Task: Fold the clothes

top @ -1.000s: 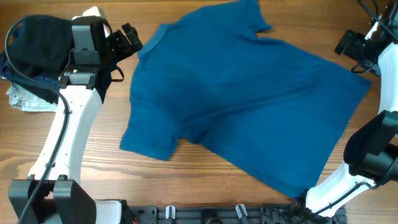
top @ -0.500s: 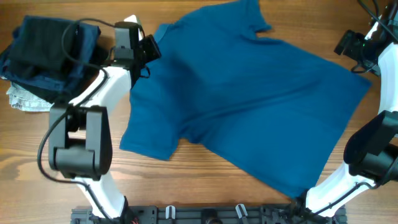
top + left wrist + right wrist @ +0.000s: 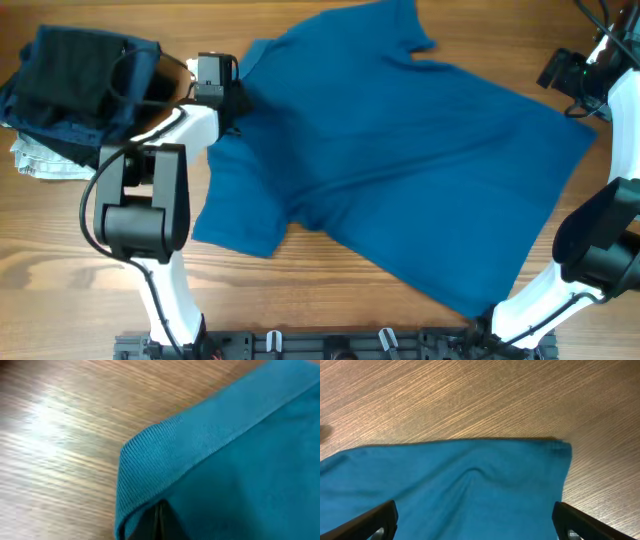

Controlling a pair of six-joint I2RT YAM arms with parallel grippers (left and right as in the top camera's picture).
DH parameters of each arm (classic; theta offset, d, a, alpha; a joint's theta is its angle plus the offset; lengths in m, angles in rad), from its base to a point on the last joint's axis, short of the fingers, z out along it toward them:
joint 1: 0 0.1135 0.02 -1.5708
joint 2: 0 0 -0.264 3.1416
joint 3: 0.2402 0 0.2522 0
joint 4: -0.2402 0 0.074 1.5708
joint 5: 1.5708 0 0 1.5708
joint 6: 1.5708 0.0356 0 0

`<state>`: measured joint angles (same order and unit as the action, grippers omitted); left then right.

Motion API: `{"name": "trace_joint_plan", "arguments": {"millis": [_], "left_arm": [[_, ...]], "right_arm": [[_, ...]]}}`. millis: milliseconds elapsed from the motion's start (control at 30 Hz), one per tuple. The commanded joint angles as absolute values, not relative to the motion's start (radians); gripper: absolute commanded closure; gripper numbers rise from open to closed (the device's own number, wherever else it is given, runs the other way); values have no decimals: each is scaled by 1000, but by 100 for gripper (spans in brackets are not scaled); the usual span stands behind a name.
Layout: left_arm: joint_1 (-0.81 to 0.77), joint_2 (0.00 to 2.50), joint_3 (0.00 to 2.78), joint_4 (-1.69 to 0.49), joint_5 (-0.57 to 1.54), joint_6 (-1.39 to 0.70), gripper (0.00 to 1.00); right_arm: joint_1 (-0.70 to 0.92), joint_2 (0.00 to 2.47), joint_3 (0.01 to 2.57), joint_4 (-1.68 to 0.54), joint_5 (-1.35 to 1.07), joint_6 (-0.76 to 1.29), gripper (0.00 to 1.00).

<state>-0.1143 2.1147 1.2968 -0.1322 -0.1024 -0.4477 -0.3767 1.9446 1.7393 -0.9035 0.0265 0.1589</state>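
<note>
**Left hand pinched on the shirt's ribbed edge, right hand wide over the far corner**

From the overhead view I see the blue T-shirt point(image 3: 400, 160) spread flat across the middle of the bench point(image 3: 300, 290), lying on a diagonal with one short sleeve pointing toward the near-left edge.

My left hand point(image 3: 228, 97) sits at the shirt's upper-left edge. On its wrist camera the fingers point(image 3: 159, 519) are pressed together, and the ribbed band point(image 3: 150, 465) of the T-shirt point(image 3: 240, 460) curls around them, so I read it as clamped on that edge.

My right hand point(image 3: 475, 510) is spread wide, one finger at each lower corner of its view, hovering over a hemmed corner of the T-shirt point(image 3: 450, 490). Bare wood shows beyond it.

At the far left of the bench, dark folded garments point(image 3: 70, 80) are stacked over a small whitish patterned cloth point(image 3: 40, 160), just beside the left arm.
</note>
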Motion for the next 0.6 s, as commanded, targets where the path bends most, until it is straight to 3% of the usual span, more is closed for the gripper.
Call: {"name": "trace_joint_plan", "arguments": {"millis": [0,333,500,567], "left_arm": [[-67,2148,1264,-279,-218,-451,96],[-69,2109,1264,-611,-218,-540,96],[-83,1876,1264,-600,-210,-540,96],[-106,1742,1264,-572,-170,-540,90]], "right_arm": [[-380,1921,1754,-902,22,160,0],[-380,1921,1754,-902,22,159,0],[-380,1921,1754,-902,22,159,1],[-380,1921,1754,-902,22,159,0]]}}
